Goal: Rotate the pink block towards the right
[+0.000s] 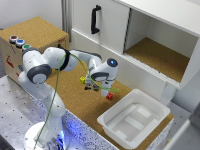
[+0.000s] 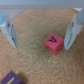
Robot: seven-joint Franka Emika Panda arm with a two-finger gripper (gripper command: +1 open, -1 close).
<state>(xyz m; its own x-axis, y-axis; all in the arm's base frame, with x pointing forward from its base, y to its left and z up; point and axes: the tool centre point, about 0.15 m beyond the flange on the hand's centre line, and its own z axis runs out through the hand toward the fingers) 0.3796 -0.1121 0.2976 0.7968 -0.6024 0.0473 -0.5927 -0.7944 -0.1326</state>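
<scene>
Pincer hung spread wide above the cork worktop, holding nothing; its two pale fingers stood at either side of the wrist view with the pink block between them. Pink block lay flat on the cork just beside the inner face of one finger, seemingly not touching it and not centred in the gap. That offset reads, in my judgement, as a set-up for nudging or for straddling the block before a turn, rather than a finished grasp. Block's top face carried a dark mark, perhaps a letter or arrow; too blurred to read. A purple block with a yellow mark, also unreadable, sat at the frame edge, well apart. In the exterior view the pincer hovered low over the worktop, a yellow block beside it and the pink block just toward the white tray. Coloured buttons sat on the cork box at the exterior view's left; no legible labels
</scene>
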